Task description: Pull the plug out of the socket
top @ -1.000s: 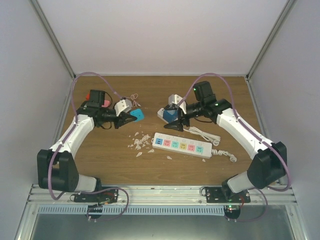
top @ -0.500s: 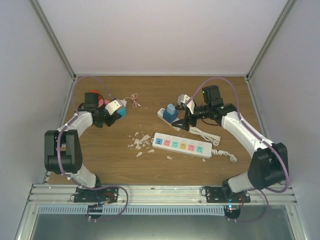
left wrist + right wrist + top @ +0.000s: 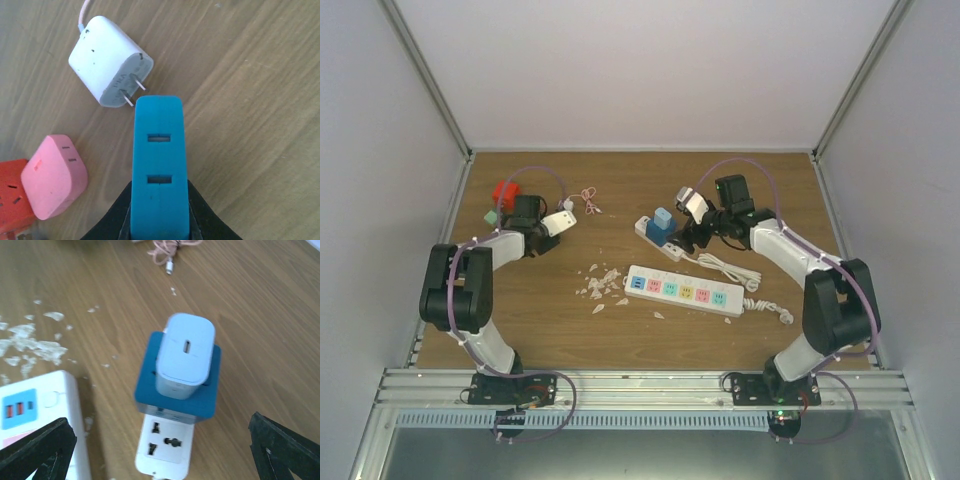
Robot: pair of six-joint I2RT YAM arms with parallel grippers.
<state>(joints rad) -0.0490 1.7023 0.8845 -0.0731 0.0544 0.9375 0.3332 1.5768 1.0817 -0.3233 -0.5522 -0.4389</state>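
A pale blue-white plug (image 3: 185, 352) (image 3: 663, 214) sits pushed into a dark blue socket cube (image 3: 148, 390), which stands on a white socket block (image 3: 165, 452). My right gripper (image 3: 160, 460) (image 3: 684, 232) hangs open just to the right of that stack, with one black finger at each lower corner of the right wrist view and nothing between them. My left gripper (image 3: 160, 205) (image 3: 562, 222) is shut on a light blue socket block (image 3: 160, 165) with two slots. A white two-pin charger (image 3: 110, 62) lies loose on the wood just beyond the block's tip.
A white power strip (image 3: 685, 290) (image 3: 40, 410) with coloured sockets lies mid-table, its cord (image 3: 730, 268) coiled to the right. White flakes (image 3: 600, 283) are scattered left of it. A pink cable (image 3: 588, 197) lies at the back. Pink (image 3: 52, 175) and red (image 3: 12, 192) cubes sit far left.
Both arms have folded back. The left gripper carried the light blue block leftward, and the right gripper drew away from the dark blue cube, which stays on the white socket block.
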